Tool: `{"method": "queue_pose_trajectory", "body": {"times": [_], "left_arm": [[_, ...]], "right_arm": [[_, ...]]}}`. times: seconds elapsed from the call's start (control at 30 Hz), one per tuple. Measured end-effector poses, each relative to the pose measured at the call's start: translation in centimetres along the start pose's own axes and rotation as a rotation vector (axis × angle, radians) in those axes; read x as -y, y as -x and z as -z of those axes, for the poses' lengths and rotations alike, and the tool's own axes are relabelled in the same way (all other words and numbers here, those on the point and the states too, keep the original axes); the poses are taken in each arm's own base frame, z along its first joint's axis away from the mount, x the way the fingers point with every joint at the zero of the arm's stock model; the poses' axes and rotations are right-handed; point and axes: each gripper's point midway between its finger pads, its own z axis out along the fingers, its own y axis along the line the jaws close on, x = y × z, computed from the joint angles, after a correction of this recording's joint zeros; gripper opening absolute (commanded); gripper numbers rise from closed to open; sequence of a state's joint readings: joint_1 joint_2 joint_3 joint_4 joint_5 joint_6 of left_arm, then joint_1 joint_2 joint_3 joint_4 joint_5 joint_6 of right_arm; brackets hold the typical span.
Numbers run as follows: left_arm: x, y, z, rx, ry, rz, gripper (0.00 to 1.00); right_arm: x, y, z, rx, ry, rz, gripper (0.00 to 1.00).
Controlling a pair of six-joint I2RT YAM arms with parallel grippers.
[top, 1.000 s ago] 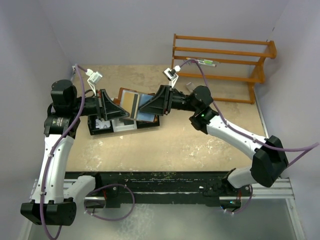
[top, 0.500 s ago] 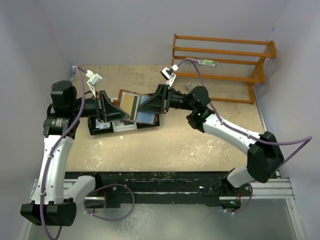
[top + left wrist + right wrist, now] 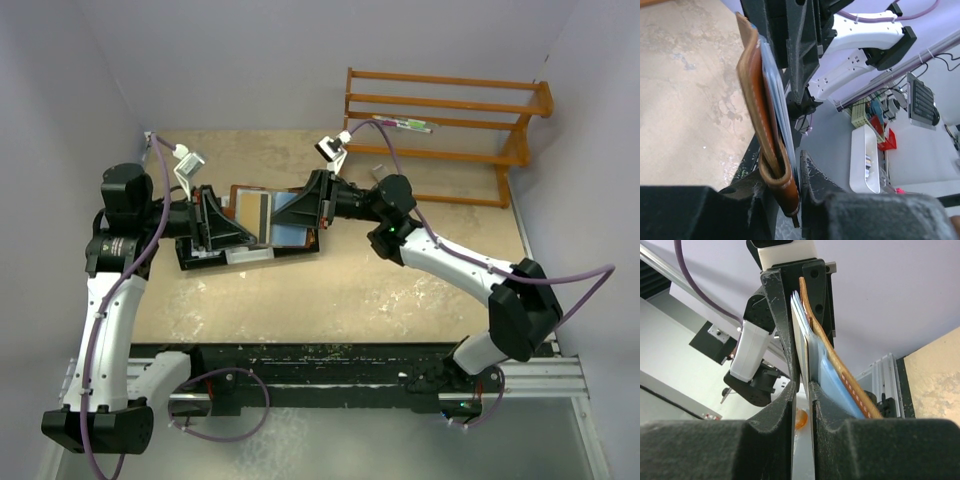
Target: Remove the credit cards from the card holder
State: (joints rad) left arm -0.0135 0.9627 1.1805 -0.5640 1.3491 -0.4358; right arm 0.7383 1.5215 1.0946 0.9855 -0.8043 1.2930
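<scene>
The brown leather card holder hangs in the air between my two grippers, over a tray. In the left wrist view its folded end sits between the jaws of my left gripper, which is shut on it. Credit cards stick out of it: one with a dark stripe and a light blue one. My right gripper is shut on the edge of a whitish credit card. The light blue card and the holder's leather flap lie just outside its right finger.
A black-and-white compartment tray lies on the tan table under the holder. An orange wooden rack stands at the back right. Grey walls close in the left and right sides.
My right gripper has closed on the whitish card. The holder has swung flatter, showing the dark stripe. The left jaws have eased slightly.
</scene>
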Motion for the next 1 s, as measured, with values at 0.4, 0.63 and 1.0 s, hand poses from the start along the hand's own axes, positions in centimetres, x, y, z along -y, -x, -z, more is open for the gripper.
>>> {"method": "queue_pose_trajectory", "body": {"times": [0.4, 0.63, 1.0], "left_arm": [[1.8, -0.8, 0.3, -0.029, -0.073, -0.016, 0.25], [1.7, -1.1, 0.4, -0.032, -0.074, -0.022, 0.14], [1.4, -1.7, 0.6, -0.051, -0.056, -0.044, 0.25]], "right_arm": [[-0.3, -0.8, -1.0, -0.017, 0.020, -0.002, 0.14], [-1.2, -0.8, -1.1, -0.021, 0.053, 0.011, 0.28], [-0.8, -1.3, -1.7, -0.027, 0.051, -0.002, 0.12]]}}
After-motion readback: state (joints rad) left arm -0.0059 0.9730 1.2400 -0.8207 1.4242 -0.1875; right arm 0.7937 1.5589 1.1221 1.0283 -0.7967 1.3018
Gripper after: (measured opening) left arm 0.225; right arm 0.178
